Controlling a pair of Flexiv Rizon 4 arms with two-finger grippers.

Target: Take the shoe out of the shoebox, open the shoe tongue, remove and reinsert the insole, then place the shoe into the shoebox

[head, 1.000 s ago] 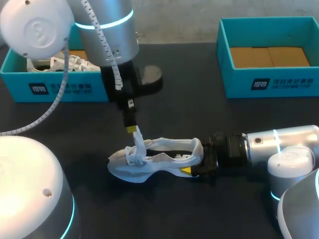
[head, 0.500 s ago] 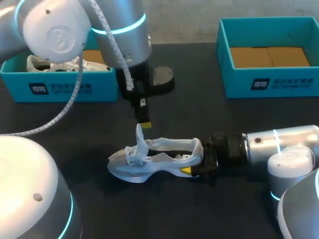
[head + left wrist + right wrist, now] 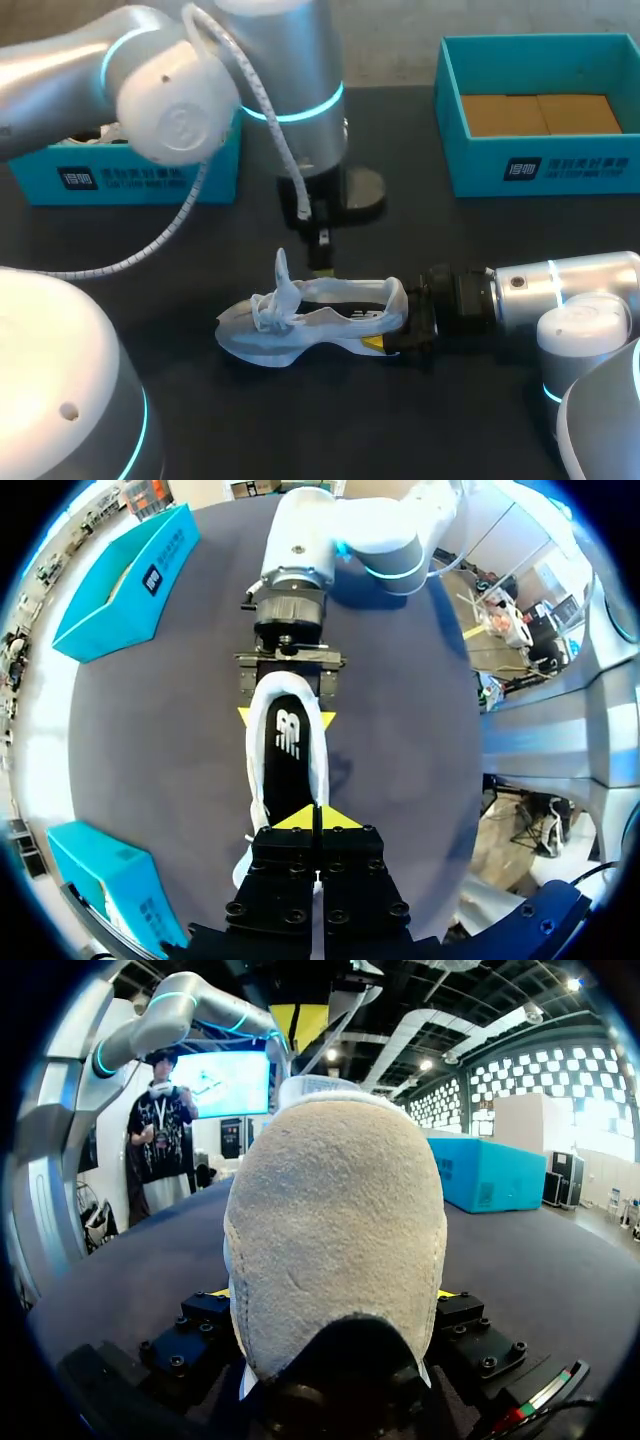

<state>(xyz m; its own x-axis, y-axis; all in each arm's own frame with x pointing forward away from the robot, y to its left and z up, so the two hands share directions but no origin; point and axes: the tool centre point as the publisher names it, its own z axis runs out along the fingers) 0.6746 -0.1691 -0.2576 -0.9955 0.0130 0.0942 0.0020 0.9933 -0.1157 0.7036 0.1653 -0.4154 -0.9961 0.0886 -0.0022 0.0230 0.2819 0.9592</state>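
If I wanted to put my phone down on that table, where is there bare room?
Bare table lies between the shoe and the right shoebox, and in front of the shoe toward the near edge. The middle is crowded: the left gripper hangs over the shoe and the right gripper clamps its heel.

left shoebox [image 3: 100,178]: interior behind left arm [image 3: 170,90] | right claw [image 3: 335,1295]: fingertips behind shoe [image 3: 335,1220] heel

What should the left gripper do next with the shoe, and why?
Probably the left gripper should open and dip into the shoe to pinch the insole. It hovers shut just above the opening, the tongue stands up, and the right gripper holds the shoe steady.
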